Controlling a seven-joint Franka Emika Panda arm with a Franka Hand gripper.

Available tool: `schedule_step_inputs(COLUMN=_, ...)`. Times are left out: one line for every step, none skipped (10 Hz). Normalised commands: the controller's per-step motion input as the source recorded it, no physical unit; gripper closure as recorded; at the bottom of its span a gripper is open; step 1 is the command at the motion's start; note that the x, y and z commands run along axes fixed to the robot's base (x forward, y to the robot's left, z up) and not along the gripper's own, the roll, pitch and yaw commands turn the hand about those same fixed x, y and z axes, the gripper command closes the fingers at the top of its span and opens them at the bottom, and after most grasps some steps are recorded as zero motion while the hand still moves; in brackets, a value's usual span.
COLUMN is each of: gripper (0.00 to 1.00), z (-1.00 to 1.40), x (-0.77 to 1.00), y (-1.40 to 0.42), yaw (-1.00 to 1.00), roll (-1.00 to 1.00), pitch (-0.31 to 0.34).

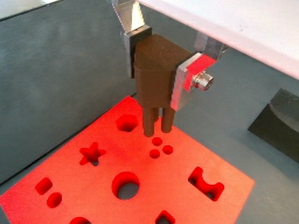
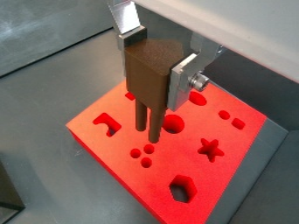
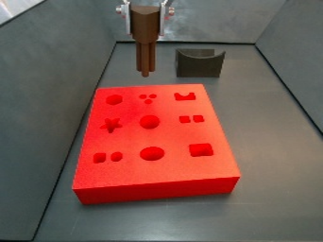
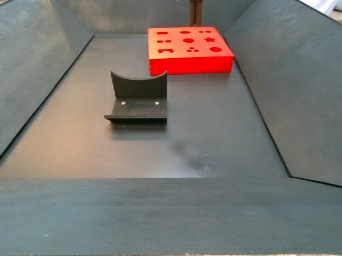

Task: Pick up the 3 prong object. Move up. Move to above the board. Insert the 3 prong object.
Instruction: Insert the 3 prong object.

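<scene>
The gripper hangs pointing straight down from the wrist, its flat silver fingers closed on the brown block body of the 3 prong object, prongs pointing down. In a side view the gripper sits at the top edge.

**Silver-fingered gripper seen close up**

The gripper shows two flat silver plate fingers in both wrist views. One plate carries a round silver screw head on a red-tinted mount. A pale grey housing spans the frame at 1 o'clock.
</scene>
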Motion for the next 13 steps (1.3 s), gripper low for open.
schedule_step_inputs(gripper=1.0, z=-0.47, x=0.0, y=0.06, yaw=0.14, roll=0.06, pitch=-0.023)
schedule_step_inputs(gripper=1.0, z=-0.5, x=0.0, y=0.06, yaw=0.19, roll=0.04, pitch=-0.036)
schedule_step_inputs(gripper=1.0, z=-0.45, x=0.04, y=0.05, yaw=0.17, roll=0.0, pitch=-0.011)
schedule_step_inputs(gripper=1.0, z=-0.17, x=0.01, y=0.01, yaw=0.04, roll=-0.01, pitch=0.0)
schedule_step_inputs(gripper=1.0, z=-0.04, x=0.0, y=0.0, yaw=0.0, roll=0.0, pitch=0.0)
schedule_step_inputs(gripper=1.0, z=-0.31, x=0.0, y=0.0, yaw=0.15, roll=0.04, pitch=0.0)
schedule_step_inputs(gripper=1.0, z=-0.43, x=0.0, y=0.0, yaw=0.25, roll=0.05, pitch=-0.019)
schedule_step_inputs(gripper=1.0, z=-0.18, x=0.01, y=0.0, yaw=0.18, roll=0.0, pitch=0.0)
schedule_step_inputs(gripper=1.0, z=-0.03, x=0.0, y=0.0, yaw=0.0, roll=0.0, pitch=0.0)
schedule_step_inputs(gripper=1.0, z=-0.3, x=0.05, y=0.0, yaw=0.11, roll=0.0, pitch=-0.013)
schedule_step_inputs(gripper=1.0, z=-0.41, x=0.17, y=0.0, yaw=0.19, roll=0.02, pitch=-0.006)
schedule_step_inputs(gripper=1.0, z=-0.37, x=0.2, y=0.0, yaw=0.19, roll=0.02, pitch=0.0)
schedule_step_inputs(gripper=1.0, z=-0.01, x=0.0, y=0.03, yaw=0.0, roll=0.0, pitch=0.0)
